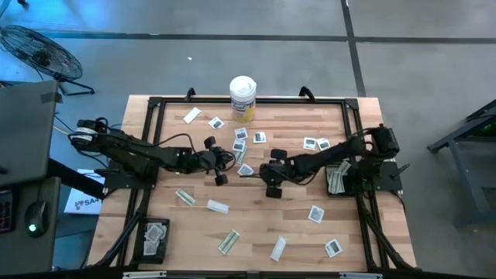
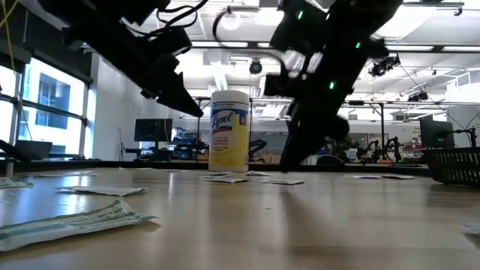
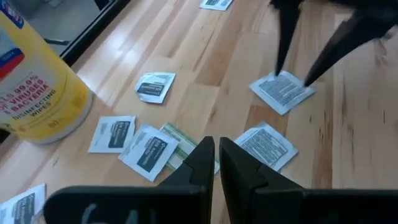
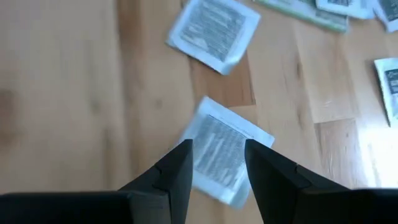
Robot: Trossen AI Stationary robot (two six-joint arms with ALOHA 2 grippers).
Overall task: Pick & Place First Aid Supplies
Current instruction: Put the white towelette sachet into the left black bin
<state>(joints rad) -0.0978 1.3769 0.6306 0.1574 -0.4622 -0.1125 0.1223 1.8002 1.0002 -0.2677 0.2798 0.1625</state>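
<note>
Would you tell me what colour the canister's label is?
Yellow, with blue lettering, on the white canister; the low view shows it best.

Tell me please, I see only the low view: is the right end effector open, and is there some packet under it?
Observer: Yes. The right end effector is open, with one finger on each side of a square white sachet that lies flat on the table.
Operator: Does the left end effector hold something?
Observer: No. The left end effector is shut and empty, above a cluster of sachets beside the canister.
Operator: Is another packet close to the target?
Observer: One more sachet lies near it, apart from it and not overlapping.
</note>
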